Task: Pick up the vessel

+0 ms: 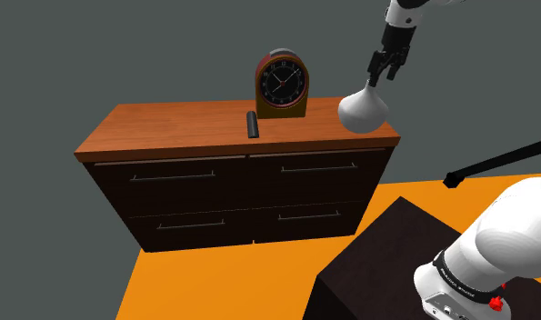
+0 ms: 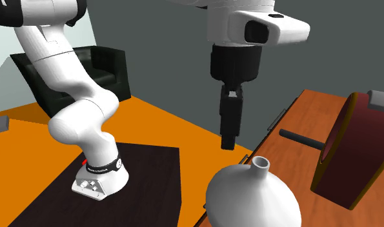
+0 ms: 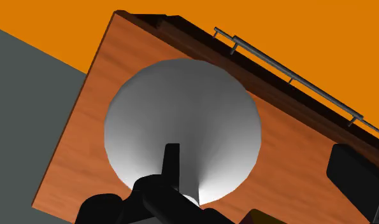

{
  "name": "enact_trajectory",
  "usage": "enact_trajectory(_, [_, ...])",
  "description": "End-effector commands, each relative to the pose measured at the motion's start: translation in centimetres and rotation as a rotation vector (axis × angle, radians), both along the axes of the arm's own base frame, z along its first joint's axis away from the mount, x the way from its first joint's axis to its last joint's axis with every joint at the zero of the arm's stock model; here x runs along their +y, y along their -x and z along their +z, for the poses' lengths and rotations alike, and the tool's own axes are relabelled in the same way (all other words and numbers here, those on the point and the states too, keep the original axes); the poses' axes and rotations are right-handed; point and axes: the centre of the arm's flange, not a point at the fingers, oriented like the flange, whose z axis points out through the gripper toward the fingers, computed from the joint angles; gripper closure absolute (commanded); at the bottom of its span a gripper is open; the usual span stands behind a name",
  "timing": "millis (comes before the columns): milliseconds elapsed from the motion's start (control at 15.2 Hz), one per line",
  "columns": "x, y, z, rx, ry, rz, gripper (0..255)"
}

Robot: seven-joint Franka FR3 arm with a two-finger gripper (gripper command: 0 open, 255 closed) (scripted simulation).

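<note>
1. Dresser (image 1: 177,127): wood top, dark drawer fronts, spans left to centre-right of the shoulder view. It carries all items noted below.
2. Clock (image 1: 282,86): upright at rear centre of the top, well apart from the work zone. No obstruction.
3. Vessel (image 1: 364,111): white, wide rounded body tapering to a narrow neck (image 2: 260,164). Stands upright on the dresser's far right end, close to the corner. Long axis vert., mouth facing up. Not held.
4. Gripper (image 2: 228,140): hangs pointing down, above the vessel.
   - Second ext. view: tip sits higher than the neck mouth and off to frame left, w/ a clear gap.
   - Shoulder view: it reads just above the vessel's top, upper right of frame.
   - Wrist view: the vessel's body spreads directly below.
   - Open or closed: cannot tell from these views.
5. Rod (image 1: 253,125): small dark piece lying in front of the clock. Not in the way.
6. Key relation: vessel lies below the gripper, axes approx. parallel, w/ a small sideways offset at the neck.
7. Judgement: next move needs a lateral correction, then a short descent onto the neck. The body looks too wide to grasp.
8. Risk: corner pos. means a knock could send it off the edge.
</note>
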Motion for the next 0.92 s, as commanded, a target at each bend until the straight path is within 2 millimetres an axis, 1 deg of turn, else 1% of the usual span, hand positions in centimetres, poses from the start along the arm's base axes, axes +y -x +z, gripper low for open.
enact_trajectory(0, [-2.1, -1.8, 0.1, -0.012, -0.004, 0.005, 0])
enact_trajectory(198, [-4.9, -4.5, 0.1, -0.030, -0.013, 0.010, 0])
enact_trajectory(660, [-4.9, -4.5, -3.6, -0.030, -0.013, 0.010, 0])
enact_trajectory(726, [-4.9, -4.4, -3.9, -0.030, -0.013, 0.010, 0])
enact_trajectory(858, [-4.9, -4.5, -3.9, -0.030, -0.013, 0.010, 0])
